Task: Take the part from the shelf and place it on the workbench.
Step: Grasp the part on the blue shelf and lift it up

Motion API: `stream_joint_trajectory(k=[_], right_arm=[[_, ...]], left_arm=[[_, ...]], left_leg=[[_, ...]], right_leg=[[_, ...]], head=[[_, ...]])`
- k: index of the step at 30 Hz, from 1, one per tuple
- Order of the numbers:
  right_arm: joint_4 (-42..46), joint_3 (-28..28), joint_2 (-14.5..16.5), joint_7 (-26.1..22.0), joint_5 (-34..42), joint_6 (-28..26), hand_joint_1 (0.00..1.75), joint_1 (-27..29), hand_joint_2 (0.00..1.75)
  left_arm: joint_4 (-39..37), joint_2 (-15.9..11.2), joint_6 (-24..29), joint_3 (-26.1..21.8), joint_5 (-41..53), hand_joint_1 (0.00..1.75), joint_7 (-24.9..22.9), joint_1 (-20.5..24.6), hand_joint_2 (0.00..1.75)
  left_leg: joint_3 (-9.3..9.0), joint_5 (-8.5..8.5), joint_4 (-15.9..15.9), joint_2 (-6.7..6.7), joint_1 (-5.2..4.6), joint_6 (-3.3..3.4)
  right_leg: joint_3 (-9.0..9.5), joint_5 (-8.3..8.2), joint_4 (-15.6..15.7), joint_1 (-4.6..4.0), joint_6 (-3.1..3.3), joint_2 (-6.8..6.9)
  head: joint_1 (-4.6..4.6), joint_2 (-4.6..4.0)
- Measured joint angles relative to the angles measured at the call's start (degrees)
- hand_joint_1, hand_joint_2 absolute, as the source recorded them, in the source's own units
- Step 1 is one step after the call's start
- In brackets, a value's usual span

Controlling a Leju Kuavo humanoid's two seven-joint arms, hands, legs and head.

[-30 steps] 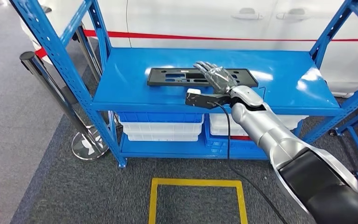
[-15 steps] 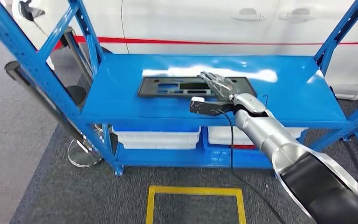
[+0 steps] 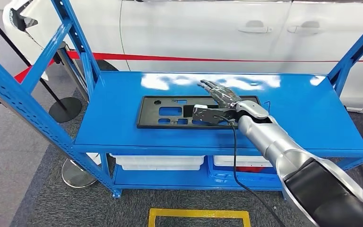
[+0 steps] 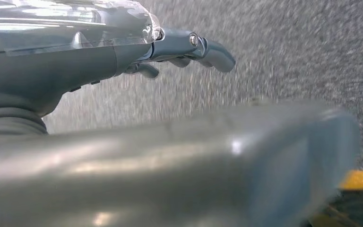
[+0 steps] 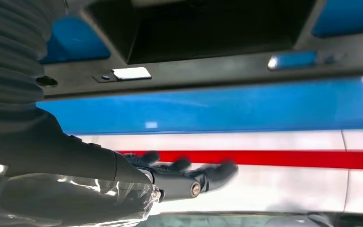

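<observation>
Right hand (image 3: 220,92) stretched flat, fingers apart, holding nothing, above far edge of black part (image 3: 170,111) lying on blue shelf (image 3: 302,113). Left hand (image 4: 179,47) hangs over grey carpet (image 4: 288,42), fingers loosely extended, nothing held.

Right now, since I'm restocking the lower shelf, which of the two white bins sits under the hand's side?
The right white bin, mostly hidden behind the right arm and cable, below the right hand; the left white bin shows fully.
</observation>
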State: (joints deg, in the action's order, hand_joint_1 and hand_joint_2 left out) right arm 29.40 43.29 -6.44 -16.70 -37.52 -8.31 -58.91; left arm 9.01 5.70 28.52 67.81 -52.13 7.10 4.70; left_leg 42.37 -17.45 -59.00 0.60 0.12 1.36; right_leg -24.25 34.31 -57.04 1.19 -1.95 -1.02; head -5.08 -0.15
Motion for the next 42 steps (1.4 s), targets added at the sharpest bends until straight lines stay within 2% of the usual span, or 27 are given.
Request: stream_joint_trajectory(k=[1,2,4,5,6,7,8,9,10,11,12,15,20,32,36,40,42], right_arm=[[0.19,0.03,-0.11,-0.04,0.51,0.53,0.0,-0.36,1.75],[0.31,0.07,-0.22,-0.09,0.96,1.01,0.0,-0.69,1.75],[0.34,0.14,-0.37,-0.18,1.5,1.86,0.0,-1.02,1.75],[0.33,0.18,-0.39,-0.22,1.77,2.24,0.0,-1.02,1.75],[0.33,0.21,-0.41,-0.22,2.09,2.62,0.0,-0.98,1.75],[0.32,0.25,-0.42,-0.23,2.45,3.02,0.0,-1.0,1.75],[0.32,0.29,-0.41,-0.23,2.79,3.39,0.0,-1.11,1.75],[0.32,0.33,-0.41,-0.22,3.03,3.69,0.0,-1.3,1.75],[0.32,0.39,-0.39,-0.16,3.27,3.93,0.0,-1.55,1.75],[0.31,0.48,-0.35,-0.05,3.44,4.07,0.0,-1.78,1.75],[0.31,0.57,-0.26,0.13,3.59,4.11,0.0,-1.93,1.75],[0.3,0.72,0.11,0.63,3.83,3.99,0.0,-2.05,1.75],[0.3,0.73,0.3,0.69,3.88,3.89,0.0,-2.09,1.75],[0.26,1.14,0.36,1.46,4.33,3.0,0.0,-2.83,1.75],[0.32,1.15,0.43,1.57,5.15,4.1,0.0,-4.47,1.75],[0.22,1.57,0.9,1.95,5.13,3.7,0.0,-4.63,1.75],[0.07,1.73,1.24,2.02,5.12,2.78,0.0,-3.97,1.75]], left_arm=[[-0.01,-0.02,0.3,-0.01,-0.07,0.0,0.26,0.08,0.0],[-0.01,-0.05,0.6,-0.01,-0.11,0.0,0.56,0.19,0.0],[-0.02,-0.12,1.18,-0.01,-0.22,0.0,1.03,0.4,0.0],[-0.02,-0.13,1.43,-0.01,-0.33,0.0,1.17,0.44,0.0],[-0.02,-0.12,1.69,-0.01,-0.47,0.0,1.26,0.41,0.0],[-0.01,-0.11,1.93,-0.02,-0.66,0.0,1.32,0.35,0.0],[-0.01,-0.11,2.11,-0.04,-0.9,0.0,1.36,0.32,0.0],[-0.01,-0.1,2.17,-0.05,-1.08,0.0,1.41,0.3,0.0],[-0.01,-0.06,2.23,-0.07,-1.21,0.0,1.47,0.32,0.0],[-0.02,-0.04,2.35,-0.08,-1.27,0.0,1.56,0.34,0.0],[-0.02,-0.02,2.48,-0.08,-1.25,0.0,1.64,0.33,0.0],[-0.02,0.02,2.71,-0.08,-1.18,0.0,1.73,0.26,0.0],[-0.02,0.06,2.71,-0.08,-1.16,0.0,1.75,0.3,0.0],[-0.02,0.14,2.5,0.09,0.04,0.0,1.11,0.37,0.0],[-0.02,0.13,0.57,-0.47,-2.93,0.0,4.35,0.49,0.0],[-0.01,0.1,-5.23,-3.97,-9.26,0.0,9.62,0.7,0.0],[-0.01,0.03,-7.84,-5.65,-10.48,0.0,11.0,0.93,0.0]], left_leg=[[-0.5,-0.34,0.37,0.0,0.1,0.39],[-1.11,-0.67,0.73,-0.02,0.23,0.75],[-1.88,-1.37,0.95,0.05,0.12,1.25],[-2.15,-1.73,0.92,0.16,0.04,1.33],[-2.45,-2.07,0.87,0.3,-0.04,1.35],[-2.84,-2.42,0.81,0.46,-0.11,1.33],[-3.31,-2.75,0.77,0.6,-0.2,1.28],[-3.76,-3.05,0.77,0.71,-0.28,1.22],[-4.13,-3.31,0.73,0.79,-0.43,1.09],[-4.31,-3.51,0.68,0.87,-0.52,0.93],[-4.37,-3.74,0.62,0.9,-0.6,0.88],[-4.45,-4.07,0.53,0.87,-0.54,0.55],[-4.67,-3.87,0.78,0.79,-0.44,0.11],[-4.66,-3.85,0.84,0.78,-0.47,0.06],[-4.65,-3.88,0.81,0.79,-0.51,0.09],[-4.64,-3.89,0.77,0.8,-0.53,0.11],[-4.61,-3.99,0.55,0.79,-0.74,0.53]], right_leg=[[-0.2,0.7,-0.93,0.06,-0.22,0.14],[-1.33,1.88,-3.3,0.09,-0.41,0.27],[-6.25,4.69,-11.1,0.07,-0.65,0.45],[-9.03,5.37,-14.64,0.06,-0.74,0.47],[-11.07,4.9,-16.46,0.06,-0.74,0.48],[-12.09,3.07,-16.04,0.03,-0.64,0.49],[-11.97,0.16,-13.41,-0.05,-0.4,0.49],[-11.11,-3.1,-9.47,-0.2,0.0,0.51],[-10.11,-5.61,-5.69,-0.42,0.44,0.56],[-9.3,-7.16,-2.9,-0.62,0.79,0.61],[-8.87,-7.7,-1.4,-0.75,0.89,0.65],[-8.59,-7.64,-0.84,-0.95,0.82,0.59],[-8.57,-7.71,-0.88,-1.05,1.13,0.41],[-8.59,-7.67,-0.94,-1.01,1.16,0.42],[-8.58,-7.68,-0.93,-0.96,1.15,0.42],[-8.56,-7.69,-0.92,-0.93,1.12,0.43],[-8.45,-7.83,-0.69,-0.71,0.76,0.42]], head=[[0.01,-0.01],[-0.01,-0.01],[0.03,-0.02],[0.03,-0.02],[0.03,-0.01],[0.03,-0.01],[0.03,-0.01],[0.03,-0.01],[0.02,-0.02],[0.02,-0.02],[0.02,-0.02],[0.03,-0.03],[0.03,-0.02],[0.03,-0.03],[0.03,-0.03],[0.03,-0.03],[0.03,-0.03]])
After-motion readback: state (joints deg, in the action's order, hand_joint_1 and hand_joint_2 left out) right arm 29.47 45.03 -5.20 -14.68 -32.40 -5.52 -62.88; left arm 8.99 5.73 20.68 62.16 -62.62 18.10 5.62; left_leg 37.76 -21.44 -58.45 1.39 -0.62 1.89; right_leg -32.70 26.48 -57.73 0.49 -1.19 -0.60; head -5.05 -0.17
